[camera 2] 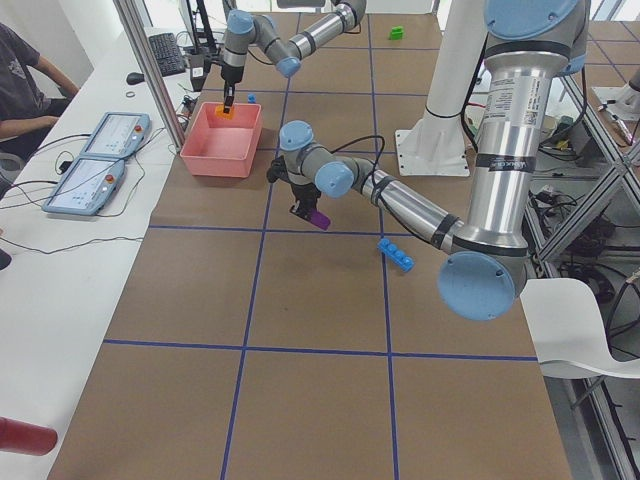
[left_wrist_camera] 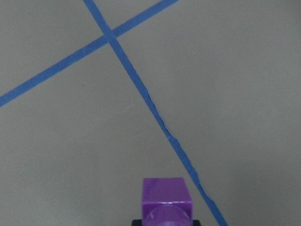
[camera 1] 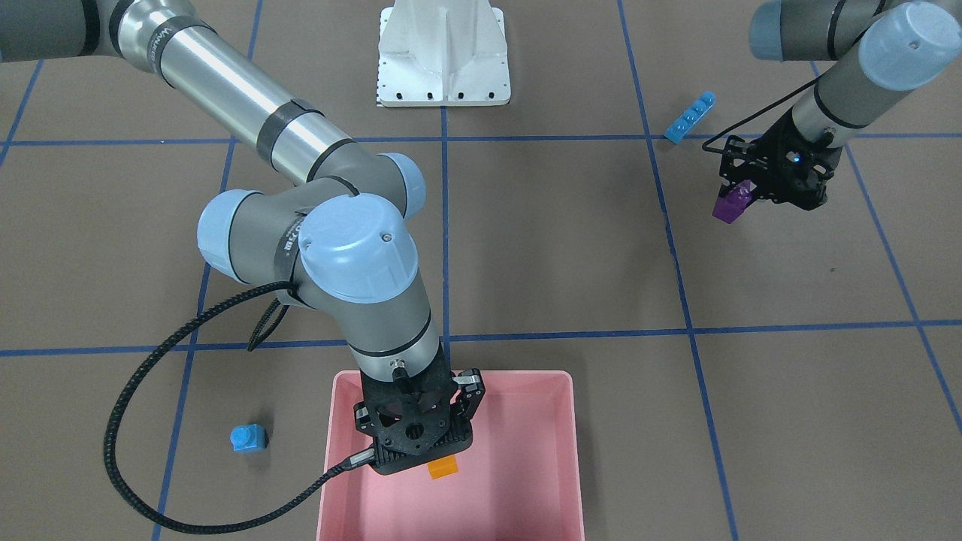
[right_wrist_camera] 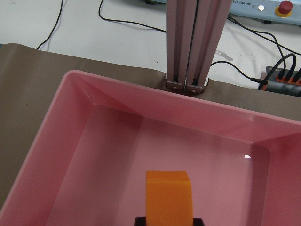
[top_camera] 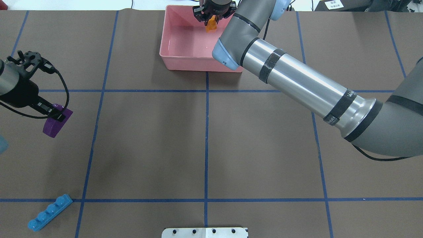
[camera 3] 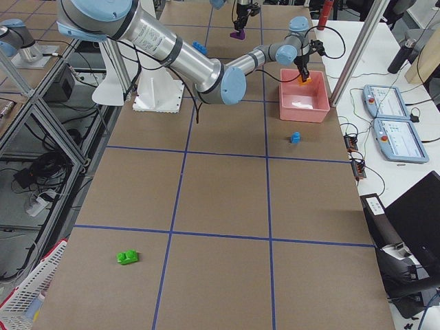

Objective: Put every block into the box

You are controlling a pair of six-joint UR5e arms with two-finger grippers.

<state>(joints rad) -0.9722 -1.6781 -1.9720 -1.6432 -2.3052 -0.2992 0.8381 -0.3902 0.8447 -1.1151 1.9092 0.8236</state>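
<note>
My right gripper (top_camera: 211, 23) is shut on the orange block (top_camera: 210, 26) and holds it over the far side of the pink box (top_camera: 185, 46). The right wrist view shows the orange block (right_wrist_camera: 168, 195) above the box floor (right_wrist_camera: 108, 155). My left gripper (top_camera: 57, 114) is shut on the purple sloped block (top_camera: 54, 124) and holds it above the table at the left. The long blue block (top_camera: 49, 212) lies on the left, toward the robot's side of the table. The small blue block (camera 1: 249, 438) sits on the table beside the box (camera 1: 526, 481). The green block (camera 3: 127, 257) lies far off on the right end.
The white metal base (camera 1: 443, 56) stands at the robot's side of the table. An aluminium post (right_wrist_camera: 195, 42) rises just behind the box. A black cable (camera 1: 150, 421) loops from my right wrist near the small blue block.
</note>
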